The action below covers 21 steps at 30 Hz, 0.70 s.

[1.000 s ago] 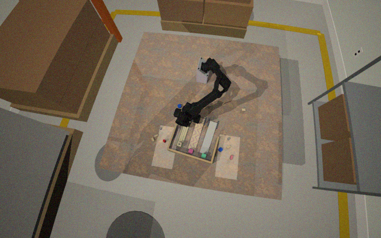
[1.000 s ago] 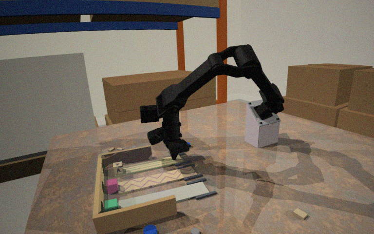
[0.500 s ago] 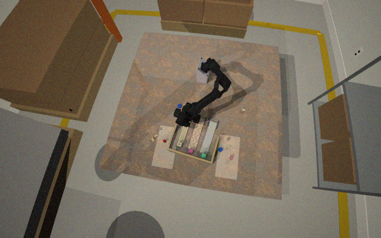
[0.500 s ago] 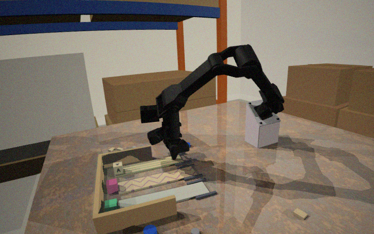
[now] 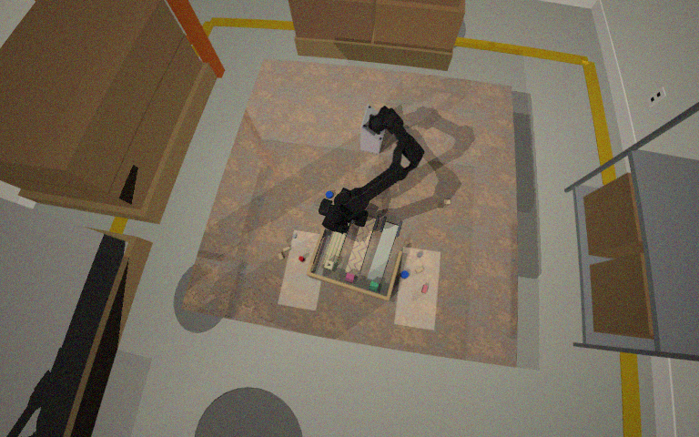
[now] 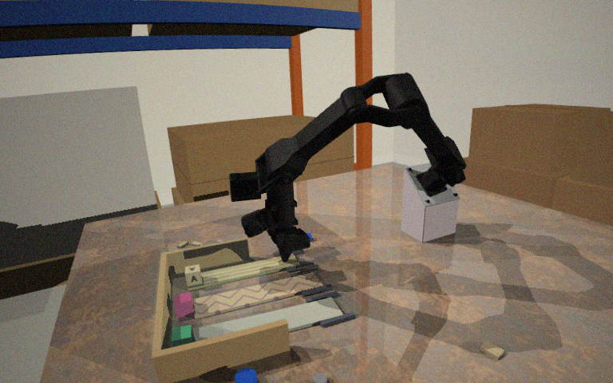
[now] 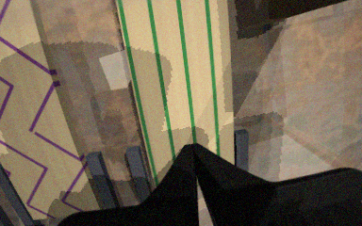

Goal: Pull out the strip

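The labelled cube (image 5: 329, 264) (image 6: 192, 276), cream with a black letter A, sits at the far end of the cream strip with green lines (image 5: 337, 242) (image 6: 243, 270) (image 7: 167, 28). A pink cube (image 5: 350, 277) (image 6: 183, 306) is at the end of the purple zigzag strip (image 5: 359, 249) (image 6: 253, 294) (image 7: 24, 110), and a green cube (image 5: 374, 285) (image 6: 182, 333) at the end of the pale plain strip (image 5: 383, 252) (image 6: 289, 313). My gripper (image 6: 285, 258) (image 7: 191, 150) is shut and empty, pointing down at the green-lined strip's near end. Whether the tips touch it cannot be told; the top view hides them.
A wooden-walled tray (image 5: 350, 287) (image 6: 221, 345) surrounds the strips on three sides. Dark rails (image 6: 338, 320) (image 7: 138, 165) flank their near ends. A blue round piece (image 5: 329, 194) lies behind the gripper. White sheets (image 5: 298, 293) (image 5: 414, 314) with small pieces flank the tray.
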Available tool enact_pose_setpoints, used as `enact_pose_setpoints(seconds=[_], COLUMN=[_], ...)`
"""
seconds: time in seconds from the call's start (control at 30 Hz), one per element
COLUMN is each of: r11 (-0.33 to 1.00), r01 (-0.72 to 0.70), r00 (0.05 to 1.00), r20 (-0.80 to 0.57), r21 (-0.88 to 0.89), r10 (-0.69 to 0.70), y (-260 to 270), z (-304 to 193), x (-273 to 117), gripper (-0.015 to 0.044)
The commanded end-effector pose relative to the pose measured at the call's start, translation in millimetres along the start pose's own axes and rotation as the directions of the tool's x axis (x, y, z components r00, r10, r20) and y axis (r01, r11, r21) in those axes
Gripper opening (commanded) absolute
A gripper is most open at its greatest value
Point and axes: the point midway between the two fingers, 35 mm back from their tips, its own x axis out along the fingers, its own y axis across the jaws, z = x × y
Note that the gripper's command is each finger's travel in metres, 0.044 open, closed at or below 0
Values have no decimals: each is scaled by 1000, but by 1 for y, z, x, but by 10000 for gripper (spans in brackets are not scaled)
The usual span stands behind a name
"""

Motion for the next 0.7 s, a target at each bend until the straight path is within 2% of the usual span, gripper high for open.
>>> enact_pose_setpoints(seconds=[0.0,0.67], r11=[1000,1000], r01=[-6,-6], r00=[1000,1000], r20=[-3,-4], r21=[1,2], r10=[6,6], y=[0,0], z=[0,-21], x=[4,5], gripper=[0,0])
